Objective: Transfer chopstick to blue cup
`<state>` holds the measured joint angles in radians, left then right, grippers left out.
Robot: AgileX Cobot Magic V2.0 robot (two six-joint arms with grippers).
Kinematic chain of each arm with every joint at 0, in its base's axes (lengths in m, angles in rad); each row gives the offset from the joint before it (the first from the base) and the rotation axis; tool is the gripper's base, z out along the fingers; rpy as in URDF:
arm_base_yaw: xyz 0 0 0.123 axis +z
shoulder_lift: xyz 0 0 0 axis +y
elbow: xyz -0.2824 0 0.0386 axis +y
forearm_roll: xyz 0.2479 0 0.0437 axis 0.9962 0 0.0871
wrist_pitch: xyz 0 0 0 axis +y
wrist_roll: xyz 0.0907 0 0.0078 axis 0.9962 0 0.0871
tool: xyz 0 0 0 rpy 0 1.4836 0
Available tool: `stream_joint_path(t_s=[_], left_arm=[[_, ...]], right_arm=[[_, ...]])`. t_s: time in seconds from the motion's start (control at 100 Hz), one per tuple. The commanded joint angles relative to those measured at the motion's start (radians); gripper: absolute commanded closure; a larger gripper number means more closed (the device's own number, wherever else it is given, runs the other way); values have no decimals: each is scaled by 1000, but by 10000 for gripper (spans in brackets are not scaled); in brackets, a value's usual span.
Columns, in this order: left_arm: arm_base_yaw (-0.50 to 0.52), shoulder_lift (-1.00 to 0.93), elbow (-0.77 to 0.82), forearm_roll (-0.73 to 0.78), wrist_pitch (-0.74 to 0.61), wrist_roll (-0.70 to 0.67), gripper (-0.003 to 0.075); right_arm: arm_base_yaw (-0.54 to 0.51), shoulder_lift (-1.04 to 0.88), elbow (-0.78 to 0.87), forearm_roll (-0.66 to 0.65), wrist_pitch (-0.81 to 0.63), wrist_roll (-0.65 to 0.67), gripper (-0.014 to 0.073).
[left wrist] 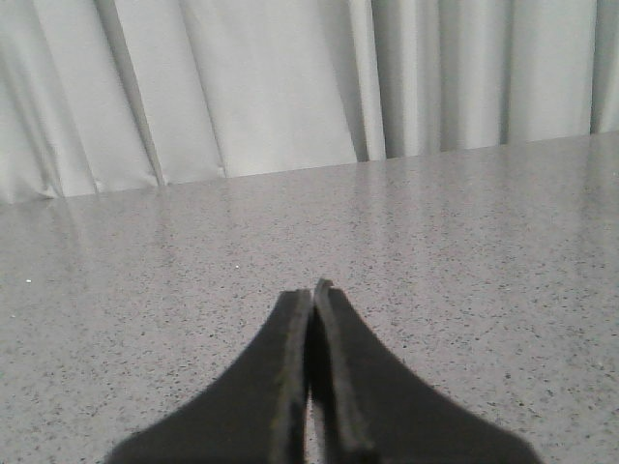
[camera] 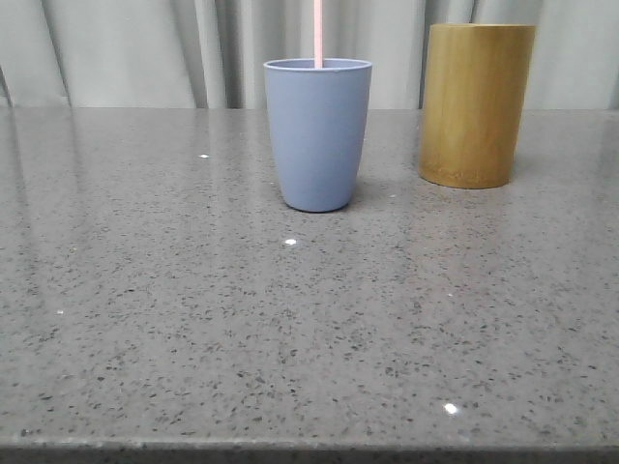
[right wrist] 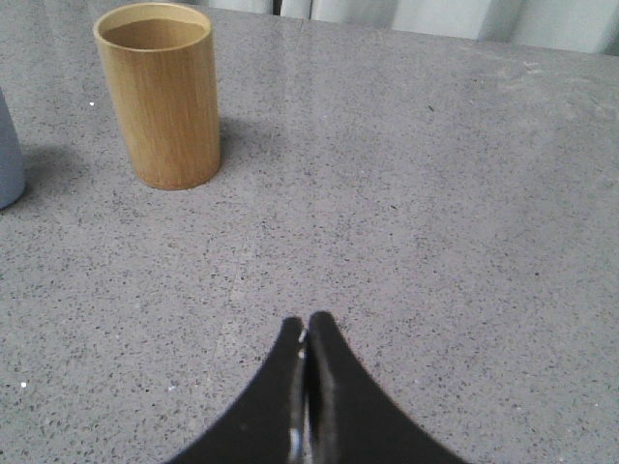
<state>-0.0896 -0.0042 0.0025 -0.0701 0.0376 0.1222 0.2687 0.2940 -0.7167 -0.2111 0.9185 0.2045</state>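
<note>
The blue cup (camera: 318,133) stands upright at the middle of the grey table. A thin pale pink chopstick (camera: 317,34) rises straight out of it and runs past the top of the front view. The right wrist view catches only the cup's edge (right wrist: 8,155). Neither gripper appears in the front view. My left gripper (left wrist: 311,290) is shut with nothing between its fingers, over bare tabletop. My right gripper (right wrist: 307,324) is also shut and empty, some way from the cup.
A tan bamboo cylinder holder (camera: 475,104) stands to the right of the blue cup and looks empty from above (right wrist: 160,92). Pale curtains (camera: 145,48) hang behind the table. The table's front edge (camera: 309,449) runs along the bottom of the front view.
</note>
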Motion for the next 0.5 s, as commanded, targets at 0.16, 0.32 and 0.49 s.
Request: stream_joint_path(t_s=[0.16,0.32,0.49], left_arm=[[7,-35,8,70,-84,-12,739],[7,-35,8,70,-84,-49,739],[7,-35,8,70,-82,-69,739]], right_arm=[[-7,12,-24,-22,-64,-2,661],[-7,12,-24,-22,-64,-2,661],[-7,12,-24,-22,-64,-2,661]])
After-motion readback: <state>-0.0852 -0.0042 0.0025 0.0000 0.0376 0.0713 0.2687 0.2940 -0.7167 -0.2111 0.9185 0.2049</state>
